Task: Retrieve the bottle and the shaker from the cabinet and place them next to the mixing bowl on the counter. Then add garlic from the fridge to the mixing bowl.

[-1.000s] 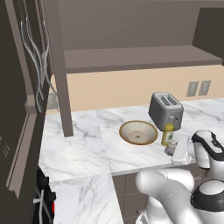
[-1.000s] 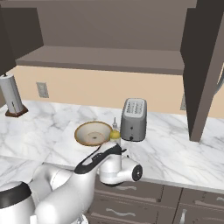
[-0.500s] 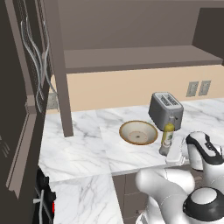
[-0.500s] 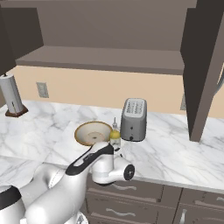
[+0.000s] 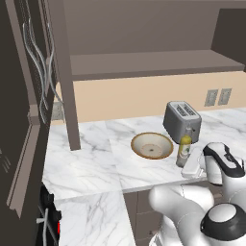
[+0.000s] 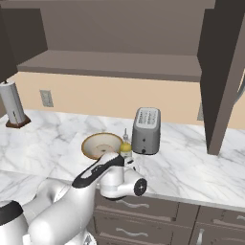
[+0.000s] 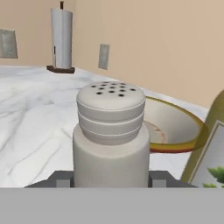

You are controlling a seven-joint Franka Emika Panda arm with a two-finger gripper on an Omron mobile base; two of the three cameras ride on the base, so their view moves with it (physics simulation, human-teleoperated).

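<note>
The shaker (image 7: 110,135), a pale grey cylinder with a holed rounded cap, stands upright between my fingertips (image 7: 61,179); the gripper (image 7: 109,180) is shut on it. Just beyond it lies the mixing bowl (image 7: 175,127), tan-rimmed and cream inside, with the yellow-olive bottle (image 7: 210,153) close on the right. In the left base view the gripper (image 5: 192,163) is low over the counter (image 5: 91,153), beside the bottle (image 5: 184,149) and right of the bowl (image 5: 152,145). From the right base view, the bottle (image 6: 126,147) stands between the bowl (image 6: 98,143) and the toaster. The fridge is out of view.
A silver toaster (image 5: 181,120) (image 6: 146,130) stands behind the bottle. A paper towel holder (image 6: 13,105) sits at the counter's far left. The cabinet shelf (image 6: 110,64) hangs above, with an open door (image 6: 220,72) at the right. Wall sockets (image 5: 217,97) are on the backsplash.
The arm has shifted a little toward the bottle and bowl, carrying the shaker. The bowl, bottle and toaster have stayed put.
</note>
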